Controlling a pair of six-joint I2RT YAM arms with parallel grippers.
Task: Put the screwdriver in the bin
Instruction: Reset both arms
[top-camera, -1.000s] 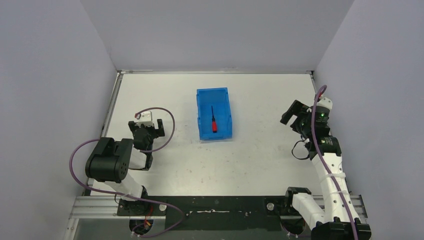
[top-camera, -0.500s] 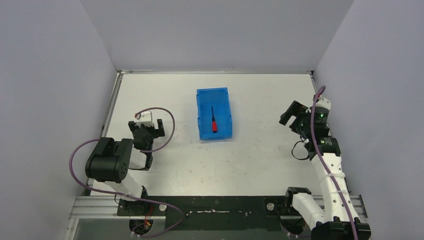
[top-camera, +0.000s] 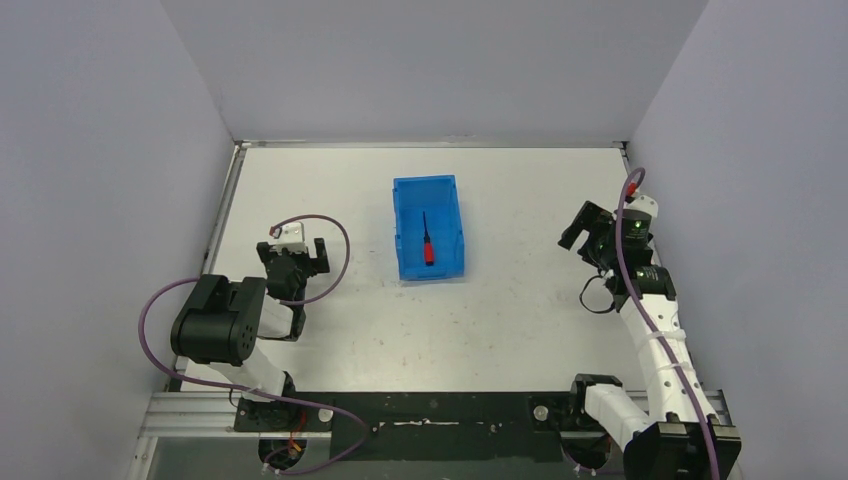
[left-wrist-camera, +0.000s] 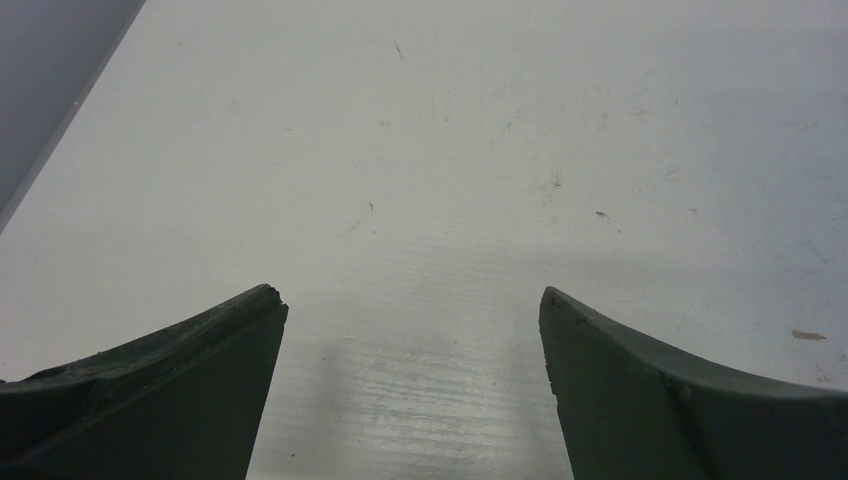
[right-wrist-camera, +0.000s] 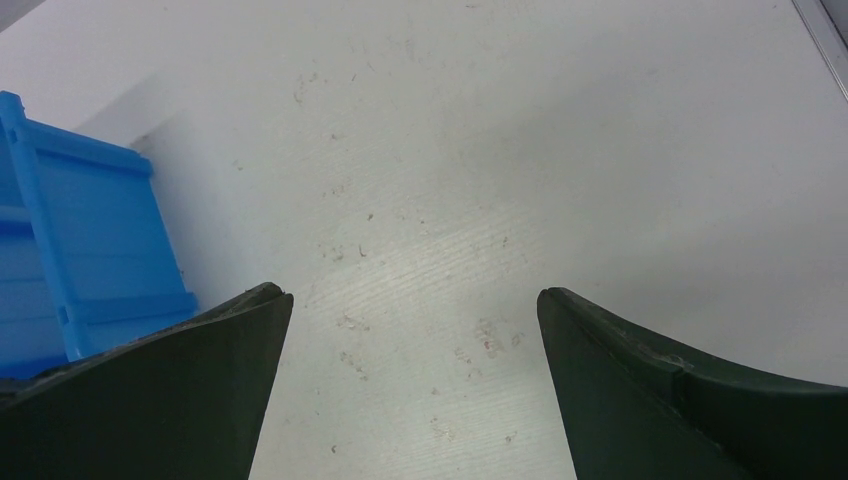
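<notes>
Top external: bin (top-camera: 404, 232) sits mid-table, long axis running away from the arm bases. Screwdriver (top-camera: 427, 245) lies flat on the bin floor, red handle toward the bin's near wall, black shaft pointing at its far wall. Left gripper (top-camera: 295, 258) is left of the bin and well apart from it, jaws spread, holding nothing. Right gripper (top-camera: 578, 226) is right of the bin, also well apart and raised, jaws look spread and nothing is in them. Table (top-camera: 520, 300) around the bin is bare white. Judgement: task looks done, screwdriver fully inside.

Left wrist: both fingers (left-wrist-camera: 180, 380) wide apart, only scuffed table surface between them. Bin not in this view.

Right wrist: fingers (right-wrist-camera: 690, 400) wide apart, nothing held. The bin's blue outer wall shows at the left edge, beyond the left finger and not touching it. Screwdriver can't be seen from here.

Risk from here: the bin looks like light plastic, so an arm swinging low toward it could shove or tip it and roll the screwdriver out. The right gripper faces the bin, so it is the likelier culprit. Another reach into the bin could drag the tool back out.
</notes>
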